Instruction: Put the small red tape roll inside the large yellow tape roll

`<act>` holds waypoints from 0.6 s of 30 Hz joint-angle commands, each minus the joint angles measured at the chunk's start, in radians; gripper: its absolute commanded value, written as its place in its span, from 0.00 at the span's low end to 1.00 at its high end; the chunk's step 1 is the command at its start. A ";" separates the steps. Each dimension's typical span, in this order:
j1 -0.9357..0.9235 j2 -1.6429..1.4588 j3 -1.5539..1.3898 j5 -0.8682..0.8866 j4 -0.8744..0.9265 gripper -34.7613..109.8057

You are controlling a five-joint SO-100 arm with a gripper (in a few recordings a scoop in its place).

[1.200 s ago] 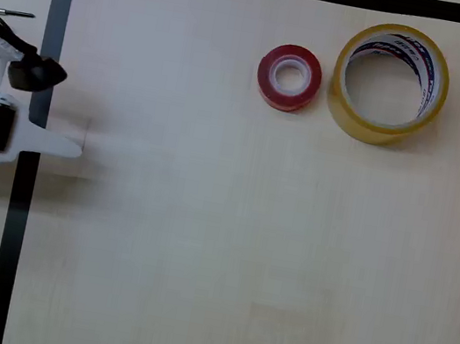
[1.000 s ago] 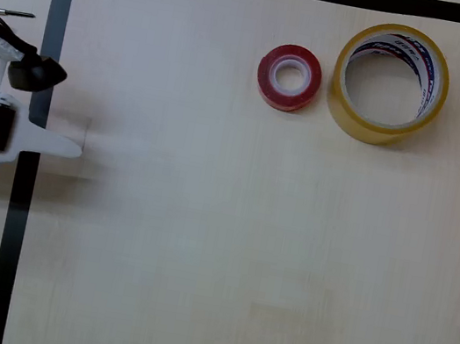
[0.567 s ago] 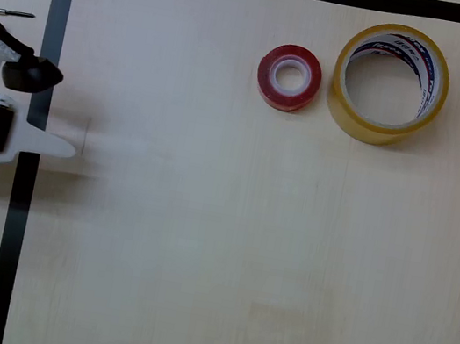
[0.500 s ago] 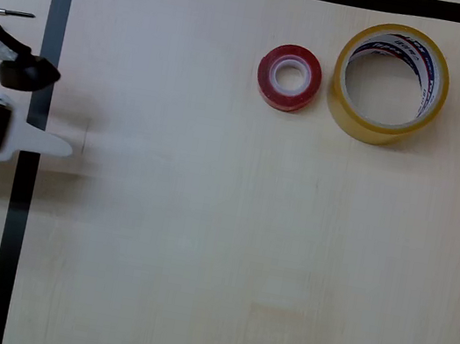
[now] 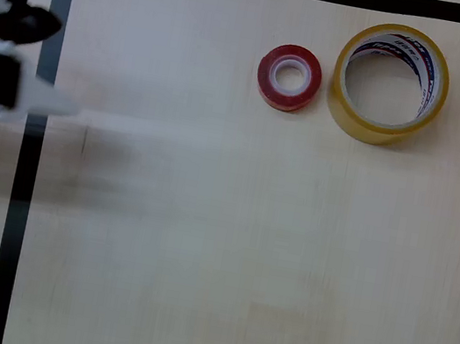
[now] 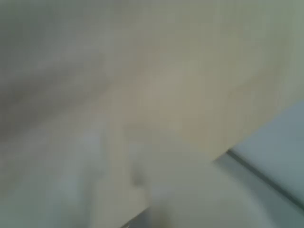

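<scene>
While my claw [image 5: 55,103] sits at left edge of overhead view, over black tape border [image 5: 23,189], can't tell how far open (one white finger visible, motion-blurred), nothing seen in it. Small red tape roll [image 5: 289,77] lies flat on tabletop [image 5: 244,246], upper middle, just beside large yellow tape roll [image 5: 390,84] on its right, narrow gap. Wrist view too blurred to read.

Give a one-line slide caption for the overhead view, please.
Small red tape roll beside large yellow tape roll, gripper at left edge.
</scene>
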State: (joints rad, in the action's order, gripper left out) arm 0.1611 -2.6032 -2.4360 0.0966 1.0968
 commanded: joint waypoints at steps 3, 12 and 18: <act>0.067 0.287 0.307 0.005 -0.051 0.24; 0.201 0.686 0.541 0.006 -0.176 0.24; 0.213 0.950 0.793 0.006 -0.176 0.24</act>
State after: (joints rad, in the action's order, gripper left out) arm 0.3605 -1.7196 -1.8484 0.0966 0.9281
